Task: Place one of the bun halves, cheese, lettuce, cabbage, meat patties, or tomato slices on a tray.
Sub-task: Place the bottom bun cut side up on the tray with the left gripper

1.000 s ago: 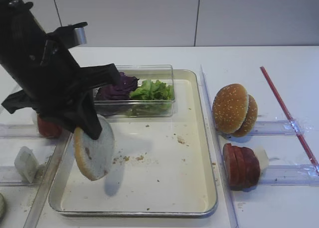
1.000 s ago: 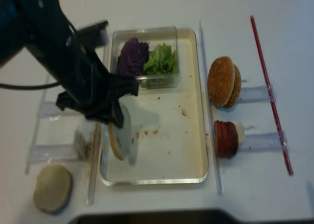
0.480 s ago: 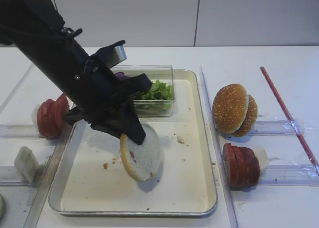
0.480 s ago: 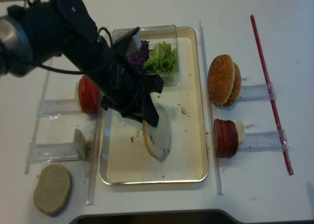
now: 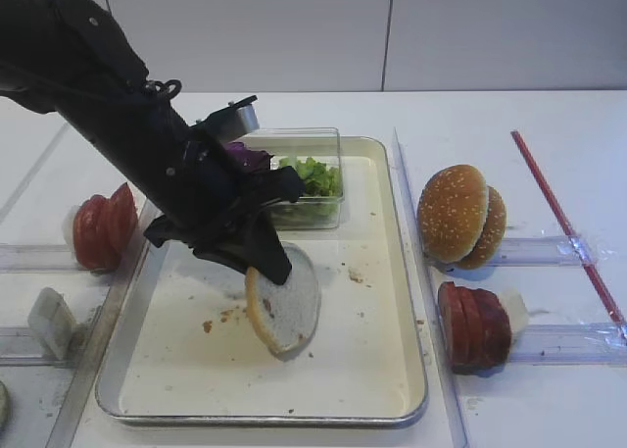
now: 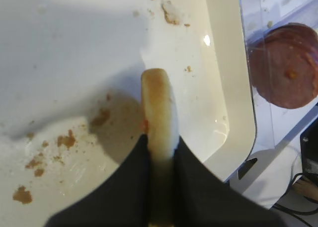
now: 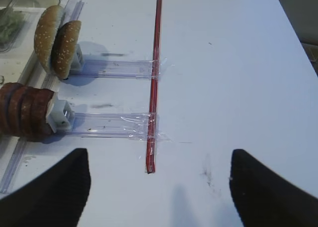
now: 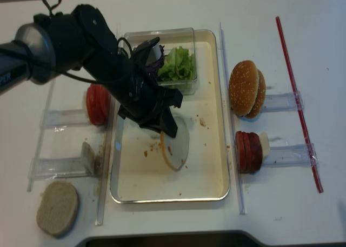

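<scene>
My left gripper (image 5: 266, 264) (image 8: 165, 130) (image 6: 160, 146) is shut on a pale bun half (image 5: 286, 306) (image 8: 177, 147) (image 6: 158, 102). The bun stands on edge and tilted, its lower rim at the floor of the cream tray (image 5: 358, 355) (image 8: 208, 168) (image 6: 74, 58). A clear box at the tray's back holds green lettuce (image 5: 313, 174) (image 8: 177, 63) and purple cabbage (image 8: 153, 63), partly hidden by the arm. Tomato slices (image 5: 103, 227) (image 8: 97, 104) stand left of the tray, meat patties (image 5: 472, 325) (image 7: 22, 110) right of it. I see no cheese. My right gripper (image 7: 159, 187) hangs open over bare table.
A sesame bun (image 5: 460, 216) (image 7: 57, 40) stands on a clear holder right of the tray. A red strip (image 7: 154, 83) is taped across the holders. A second pale bun half (image 8: 58, 207) lies at the front left. Crumbs dot the tray.
My left gripper has carried the bun half from the tray's left edge towards its middle and lowered it to the tray floor. The grip stays shut.
</scene>
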Tool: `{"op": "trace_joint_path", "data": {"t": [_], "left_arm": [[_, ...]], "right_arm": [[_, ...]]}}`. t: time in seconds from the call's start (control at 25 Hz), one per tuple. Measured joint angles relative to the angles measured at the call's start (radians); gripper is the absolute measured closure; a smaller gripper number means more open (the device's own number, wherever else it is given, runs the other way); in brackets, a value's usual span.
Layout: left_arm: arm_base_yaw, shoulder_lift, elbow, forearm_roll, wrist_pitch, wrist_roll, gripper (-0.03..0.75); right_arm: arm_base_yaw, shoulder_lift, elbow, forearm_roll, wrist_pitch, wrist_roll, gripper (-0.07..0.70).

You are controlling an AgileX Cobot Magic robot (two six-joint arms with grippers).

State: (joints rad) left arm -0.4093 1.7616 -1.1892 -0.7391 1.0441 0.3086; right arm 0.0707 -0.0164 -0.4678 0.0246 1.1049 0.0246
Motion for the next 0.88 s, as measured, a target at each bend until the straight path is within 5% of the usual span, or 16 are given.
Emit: {"op": "trace_joint_path", "data": {"t": [0.88], "left_arm": [[0.002,0.039,-0.005,-0.012,-0.034,0.005,0.671]], "right_arm": [[0.000,0.000,0.000,0.000,0.000,0.000,0.047]]}}
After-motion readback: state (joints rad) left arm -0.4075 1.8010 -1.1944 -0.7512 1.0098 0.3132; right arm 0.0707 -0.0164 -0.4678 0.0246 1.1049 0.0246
